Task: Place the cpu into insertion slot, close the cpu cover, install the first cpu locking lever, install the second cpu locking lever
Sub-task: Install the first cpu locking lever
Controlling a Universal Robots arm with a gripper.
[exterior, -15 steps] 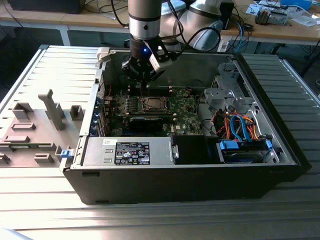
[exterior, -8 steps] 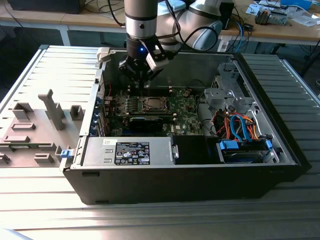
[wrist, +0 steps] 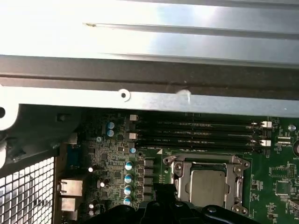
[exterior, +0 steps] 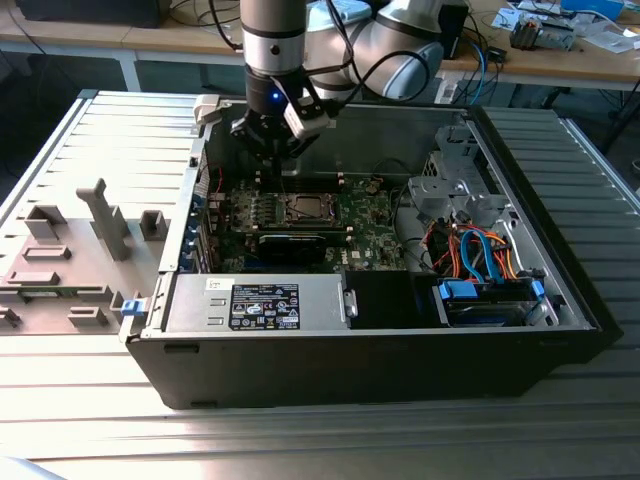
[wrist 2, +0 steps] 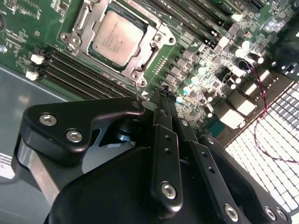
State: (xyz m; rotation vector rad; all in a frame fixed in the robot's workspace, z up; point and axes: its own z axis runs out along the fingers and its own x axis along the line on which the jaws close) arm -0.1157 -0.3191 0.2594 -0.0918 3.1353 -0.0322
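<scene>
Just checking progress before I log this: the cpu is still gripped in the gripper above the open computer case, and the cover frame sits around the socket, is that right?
Not quite. The cpu is not in the gripper; it already lies in the insertion slot, with the cpu cover framing it, as the second wrist view shows. The gripper does hang above the open computer case.

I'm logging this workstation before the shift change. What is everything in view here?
Computer case: one, black, open, on the metal table.
Circuit board: one, green, on the case floor.
CPU: one, silver-grey, seated in the insertion slot.
CPU cover: one, silver frame, down around the CPU.
Memory slots: several, black, beside the socket.
Power supply: one, grey, front of the case.
Cables: several, orange and blue, the exterior view's right.
Grey brackets: several, on the table, the exterior view's left.
Gripper: one, black, above the board near the socket.
</scene>
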